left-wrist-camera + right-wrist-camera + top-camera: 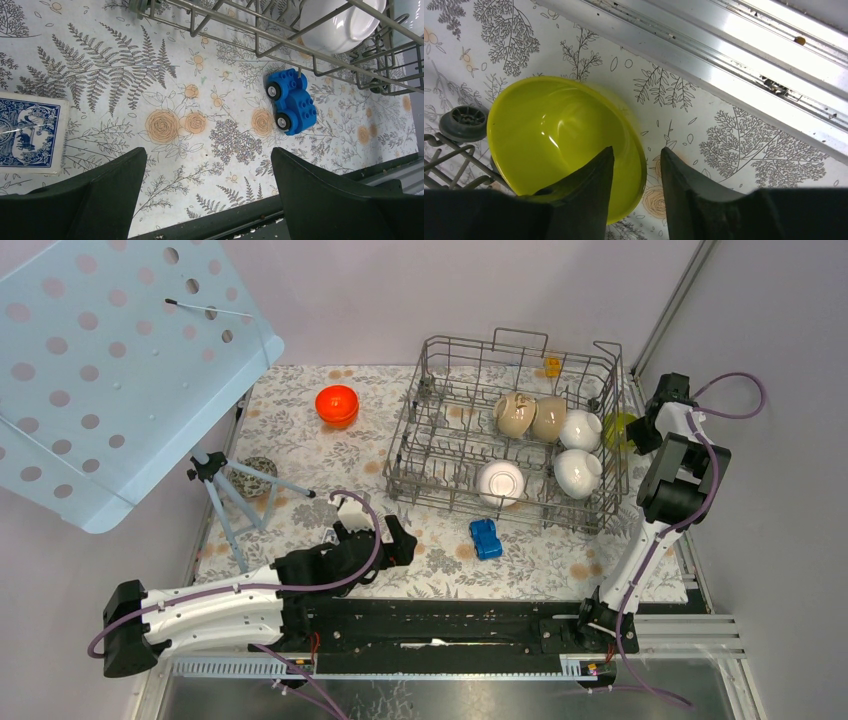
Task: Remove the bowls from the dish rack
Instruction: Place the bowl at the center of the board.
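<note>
Set-down step: right gripper (636, 155) astride yellow-green bowl (554, 135) rim, jaws parted, no pinch — bowl on table beside dish rack (410, 425). Left gripper (207, 160) wide, empty. Next — lift clear, reach white bowl (578, 472) in rack.

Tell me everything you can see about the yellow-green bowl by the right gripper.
The yellow-green bowl is small, round, glossy and empty, with light glinting inside. It sits mouth-up on the floral table cover, outside the dish rack, beside a grey rack wheel. The right gripper straddles its rim with jaws parted, one finger inside, one outside; whether either touches it is unclear.
</note>
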Controlling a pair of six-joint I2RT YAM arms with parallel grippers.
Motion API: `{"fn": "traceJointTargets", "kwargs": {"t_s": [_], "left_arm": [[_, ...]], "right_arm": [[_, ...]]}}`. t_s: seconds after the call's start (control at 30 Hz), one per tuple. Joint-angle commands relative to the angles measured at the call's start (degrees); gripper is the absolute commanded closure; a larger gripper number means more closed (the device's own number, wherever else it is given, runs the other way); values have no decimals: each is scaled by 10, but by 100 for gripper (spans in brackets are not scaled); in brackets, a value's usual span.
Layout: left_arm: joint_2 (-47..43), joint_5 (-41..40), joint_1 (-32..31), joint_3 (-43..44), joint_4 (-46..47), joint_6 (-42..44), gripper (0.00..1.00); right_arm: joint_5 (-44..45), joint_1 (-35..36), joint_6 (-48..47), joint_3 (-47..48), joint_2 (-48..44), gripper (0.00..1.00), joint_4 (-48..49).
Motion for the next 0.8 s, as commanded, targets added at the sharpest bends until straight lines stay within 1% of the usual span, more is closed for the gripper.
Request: {"fn": "traceJointTargets", "kwargs": {"t_s": [0.0, 0.2, 0.33, 0.4, 0.43, 0.77], "left_arm": [[-5, 9, -1, -2, 9, -8, 1], [-14, 40, -2, -11, 37, 14, 1], [-12, 69, -1, -12, 56, 30, 1], [-11, 84, -1, -9, 54, 36, 1], [-10, 89, -1, -8, 50, 38, 1], [-27, 144, -1, -14, 50, 58, 1]], "right_arm": [[-5, -6, -16, 0, -25, 48, 4], [1, -6, -48, 8, -52, 31, -5], [1, -6, -52, -14, -90, 14, 3], [-3, -6, -55, -14, -103, 4, -2], [-4, -6, -56, -18, -113, 1, -1], [-46, 7, -48, -56, -220, 0, 20]]}}
